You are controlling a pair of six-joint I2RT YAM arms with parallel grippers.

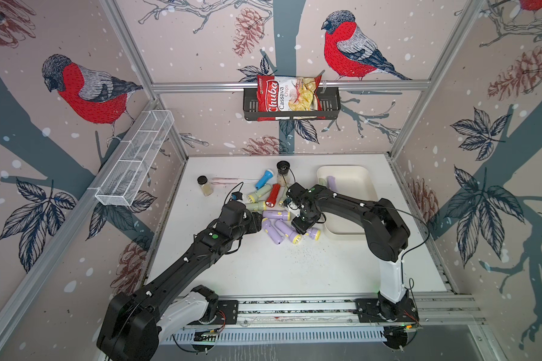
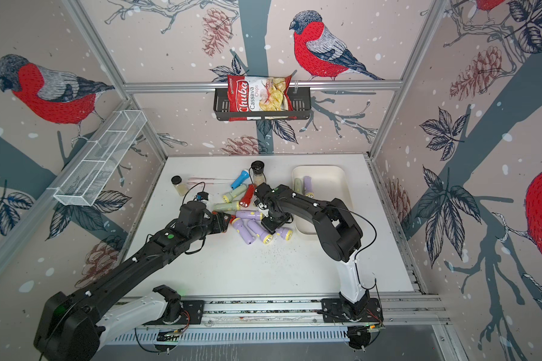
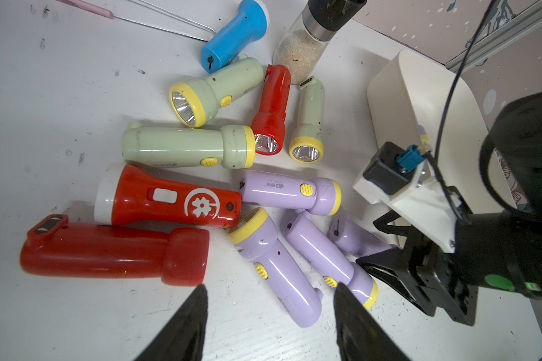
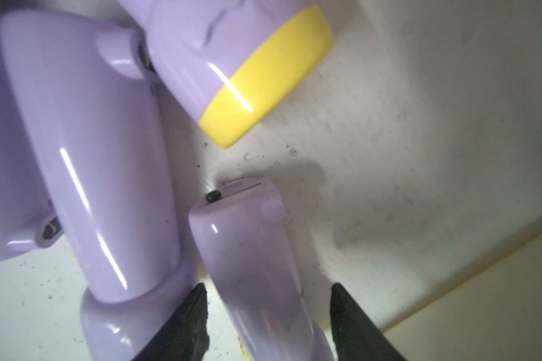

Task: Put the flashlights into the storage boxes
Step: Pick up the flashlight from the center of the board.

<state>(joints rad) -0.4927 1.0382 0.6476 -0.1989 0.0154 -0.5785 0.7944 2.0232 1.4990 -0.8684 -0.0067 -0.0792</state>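
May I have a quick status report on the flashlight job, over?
Left gripper open over lilac flashlights. Right gripper open, straddling one lilac flashlight beside tray. Two flashlights in tray, rest loose. Grinder stands beside them.

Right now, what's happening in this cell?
Both arms are over a heap of flashlights mid-table. The right gripper is open astride a lilac flashlight beside the cream tray, not clamped yet. The left gripper is open and empty, above a second lilac flashlight. The tray holds two so far, a lilac one and a pale green one. The rest lie on the table.
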